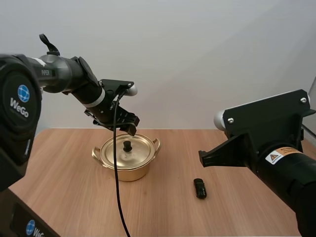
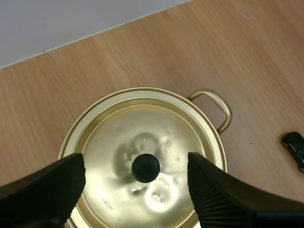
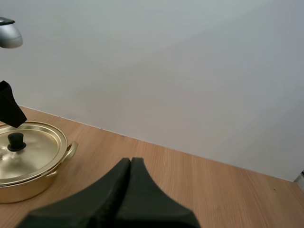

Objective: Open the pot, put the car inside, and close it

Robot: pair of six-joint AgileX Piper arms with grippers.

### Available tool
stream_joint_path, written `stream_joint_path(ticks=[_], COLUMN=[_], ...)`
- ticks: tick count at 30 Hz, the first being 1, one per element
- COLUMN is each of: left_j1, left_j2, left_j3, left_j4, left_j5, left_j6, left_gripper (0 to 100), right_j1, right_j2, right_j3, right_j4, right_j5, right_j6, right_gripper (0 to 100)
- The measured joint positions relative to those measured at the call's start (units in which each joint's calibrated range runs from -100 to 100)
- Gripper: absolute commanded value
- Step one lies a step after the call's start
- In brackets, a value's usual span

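Observation:
A gold pot with its lid on stands at the table's left-middle; the lid has a black knob. My left gripper hovers just above the lid, open, its two fingers spread to either side of the knob in the left wrist view. A small black toy car lies on the wood to the right of the pot, also at the edge beside the pot. My right gripper is shut on nothing, its fingers together as one wedge, held above the table right of the pot.
The wooden table runs to a plain white wall at the back. My right arm's large black housing hangs over the right side of the table, above and right of the car.

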Motion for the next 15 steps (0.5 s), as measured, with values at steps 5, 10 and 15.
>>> stream_joint_path(ticks=[5, 10, 15], left_j1=[-0.07, -0.31, -1.45], left_j2=[2.69, 4.44, 5.45], left_j3=[0.0, 0.0, 0.0], left_j4=[-0.28, -0.54, 0.12], left_j5=[-0.38, -0.66, -0.49], left_j6=[0.72, 0.83, 0.83], left_gripper=[100, 100, 100], right_j1=[-0.31, -0.44, -0.61], right_j2=[0.0, 0.0, 0.0], right_j3=[0.0, 0.0, 0.0], right_j4=[0.0, 0.0, 0.0], right_j5=[0.0, 0.0, 0.0], right_j6=[0.0, 0.0, 0.0], right_gripper=[0, 0, 0])
